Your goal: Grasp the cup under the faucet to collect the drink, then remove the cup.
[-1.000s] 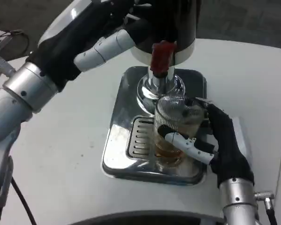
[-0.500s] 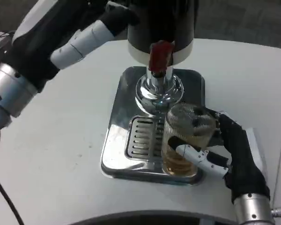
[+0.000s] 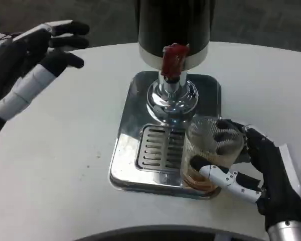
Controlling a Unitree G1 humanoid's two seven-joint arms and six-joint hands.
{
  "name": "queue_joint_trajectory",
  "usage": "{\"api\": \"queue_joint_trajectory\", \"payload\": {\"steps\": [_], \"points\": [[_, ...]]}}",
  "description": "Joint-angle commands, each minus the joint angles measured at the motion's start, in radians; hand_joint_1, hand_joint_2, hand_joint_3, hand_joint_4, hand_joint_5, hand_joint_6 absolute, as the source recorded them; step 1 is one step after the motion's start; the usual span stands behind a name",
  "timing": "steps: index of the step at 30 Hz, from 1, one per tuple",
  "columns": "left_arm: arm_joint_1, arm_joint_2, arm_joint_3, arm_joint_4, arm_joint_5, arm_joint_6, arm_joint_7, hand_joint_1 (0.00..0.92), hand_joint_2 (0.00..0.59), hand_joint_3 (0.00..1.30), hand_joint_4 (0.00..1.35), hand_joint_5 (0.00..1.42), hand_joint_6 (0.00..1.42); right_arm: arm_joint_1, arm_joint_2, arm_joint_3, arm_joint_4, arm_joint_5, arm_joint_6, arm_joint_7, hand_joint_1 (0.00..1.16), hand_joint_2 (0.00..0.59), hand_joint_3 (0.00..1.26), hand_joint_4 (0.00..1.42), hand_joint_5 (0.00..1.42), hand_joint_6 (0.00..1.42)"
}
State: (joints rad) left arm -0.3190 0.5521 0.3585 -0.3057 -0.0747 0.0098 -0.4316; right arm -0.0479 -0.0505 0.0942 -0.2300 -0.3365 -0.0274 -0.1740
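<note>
A clear ribbed cup (image 3: 208,150) with amber drink in its bottom is held above the front right corner of the chrome drip tray (image 3: 128,150), to the right of the grille. My right hand (image 3: 261,173) grips the cup from the right, fingers wrapped around its side. The red faucet lever (image 3: 172,60) and chrome spout (image 3: 170,98) of the black dispenser (image 3: 174,25) are behind and left of the cup. My left hand (image 3: 32,60) hovers at the far left, fingers spread, holding nothing.
The white round table (image 3: 65,165) carries the dispenser base. A slotted grille (image 3: 155,148) lies in the tray. The table's front edge curves along the bottom, and a dark floor lies beyond the far edge.
My right hand has carried the cup rightward and forward, out from under the spout to the tray's corner. My left hand has pulled away from the dispenser top to the far left.
</note>
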Motion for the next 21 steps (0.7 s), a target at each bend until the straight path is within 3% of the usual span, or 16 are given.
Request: {"api": "queue_joint_trajectory", "payload": {"steps": [1,6,14,21], "points": [[0.111,0.004,0.049,-0.061,-0.009,0.011,0.022,0.000,0.000,0.32,0.31,0.42,0.32,0.017,-0.010,-0.008,-0.071,0.013,-0.020,0.024,0.75,0.261,0.64,0.68,0.67,0.55],[0.199,-0.007,0.066,-0.110,-0.006,0.023,0.035,0.000,0.000,0.31,0.31,0.42,0.32,0.056,-0.025,-0.014,-0.126,0.024,-0.016,0.058,0.75,0.261,0.65,0.68,0.67,0.53],[0.331,-0.039,0.032,-0.187,0.032,0.007,0.061,0.000,0.000,0.30,0.30,0.41,0.32,0.090,-0.050,-0.010,-0.187,0.030,-0.017,0.116,0.75,0.261,0.65,0.69,0.68,0.53],[0.479,-0.068,-0.033,-0.241,0.152,-0.094,0.086,0.000,0.004,0.29,0.27,0.34,0.29,0.115,-0.096,-0.013,-0.245,0.029,-0.034,0.179,0.77,0.248,0.66,0.69,0.70,0.52]]}}
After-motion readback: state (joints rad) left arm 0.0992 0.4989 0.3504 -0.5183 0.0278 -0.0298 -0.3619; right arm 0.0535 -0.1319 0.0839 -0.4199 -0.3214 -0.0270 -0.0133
